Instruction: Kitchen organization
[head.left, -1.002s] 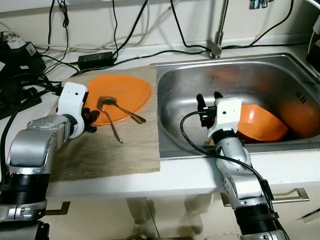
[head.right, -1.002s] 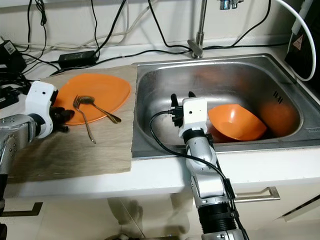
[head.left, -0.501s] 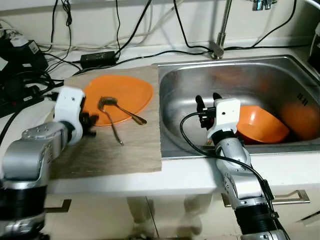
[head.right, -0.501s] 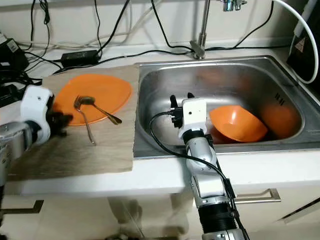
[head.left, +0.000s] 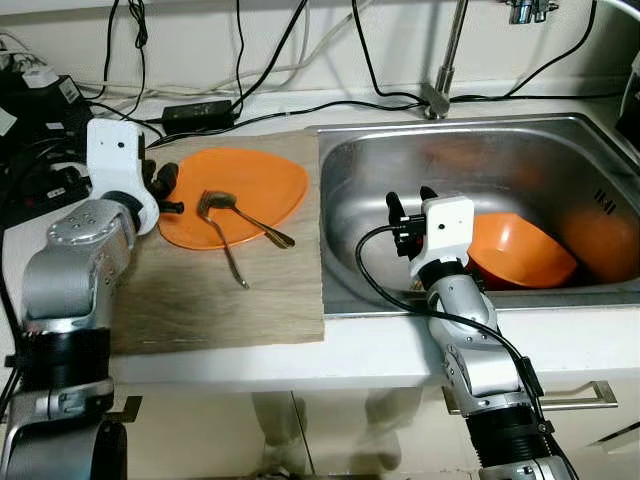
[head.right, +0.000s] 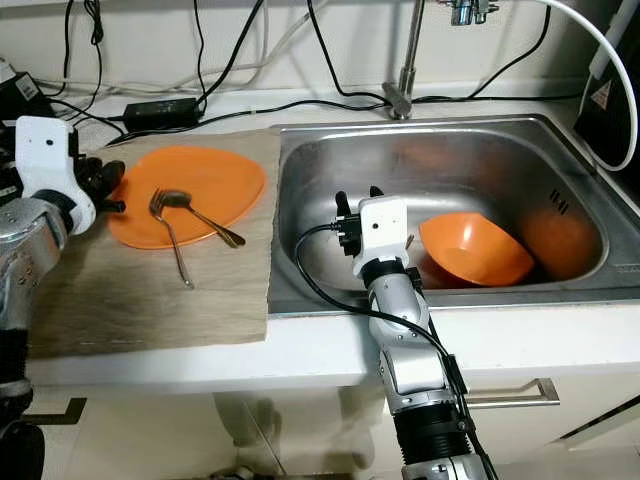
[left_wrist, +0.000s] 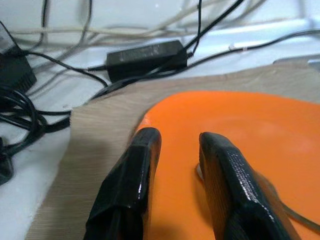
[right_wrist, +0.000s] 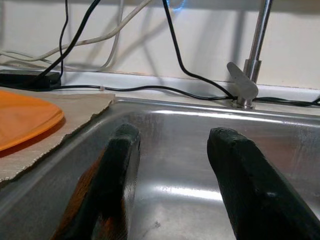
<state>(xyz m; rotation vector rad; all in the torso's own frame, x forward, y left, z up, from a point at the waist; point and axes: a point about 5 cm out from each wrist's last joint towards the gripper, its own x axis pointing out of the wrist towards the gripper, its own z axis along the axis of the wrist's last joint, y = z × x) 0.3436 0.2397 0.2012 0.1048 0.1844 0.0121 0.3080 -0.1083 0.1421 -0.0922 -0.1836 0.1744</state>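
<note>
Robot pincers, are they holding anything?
No. The left pincer is open over the flat orange plate; the right pincer is open above the steel sink.

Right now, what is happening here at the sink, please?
A humanoid robot is tidying a kitchen counter. Its left gripper hovers open at the left edge of the orange plate, which lies on a wooden board with a fork and a spoon on it. Its right gripper is open over the steel sink, beside an orange bowl lying inside. Neither gripper holds anything.
</note>
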